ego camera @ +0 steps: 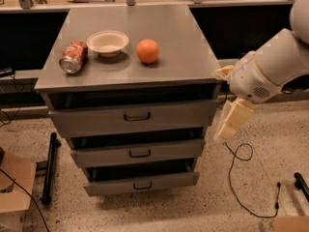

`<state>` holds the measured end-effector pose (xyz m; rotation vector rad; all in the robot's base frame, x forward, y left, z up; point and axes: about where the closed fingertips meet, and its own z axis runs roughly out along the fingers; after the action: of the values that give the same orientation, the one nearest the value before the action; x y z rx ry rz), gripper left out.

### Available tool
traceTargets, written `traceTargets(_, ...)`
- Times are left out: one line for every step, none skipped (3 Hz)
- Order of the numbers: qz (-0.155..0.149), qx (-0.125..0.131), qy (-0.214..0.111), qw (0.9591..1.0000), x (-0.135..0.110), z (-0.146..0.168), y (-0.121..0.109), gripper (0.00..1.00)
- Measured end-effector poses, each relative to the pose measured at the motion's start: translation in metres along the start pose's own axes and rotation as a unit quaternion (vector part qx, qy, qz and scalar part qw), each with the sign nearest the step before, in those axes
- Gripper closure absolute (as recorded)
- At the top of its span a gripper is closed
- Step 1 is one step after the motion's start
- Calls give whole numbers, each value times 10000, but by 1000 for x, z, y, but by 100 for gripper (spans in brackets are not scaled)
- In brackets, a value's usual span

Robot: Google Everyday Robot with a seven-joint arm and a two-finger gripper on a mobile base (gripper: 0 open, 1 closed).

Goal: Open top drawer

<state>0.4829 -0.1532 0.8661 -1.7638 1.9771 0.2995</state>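
Pincer (226,104) right of top drawer (133,117), arm (282,62) partly beyond the right edge.

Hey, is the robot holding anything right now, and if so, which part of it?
Nothing is held. The gripper hangs in the air right of the cabinet, apart from the top drawer and its handle.

Top drawer (101,121): grey flat front, dark central loop handle; hand (221,103) spread open beside its right end.
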Motion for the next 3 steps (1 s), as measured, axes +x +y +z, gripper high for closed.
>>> traceTargets(-68,-351,-164,9992,4,68,-2,0)
traceTargets(-75,-405,-309,9987,9,112,-14,0)
traceTargets(-116,-351,-553,9978,9,160,-45,0)
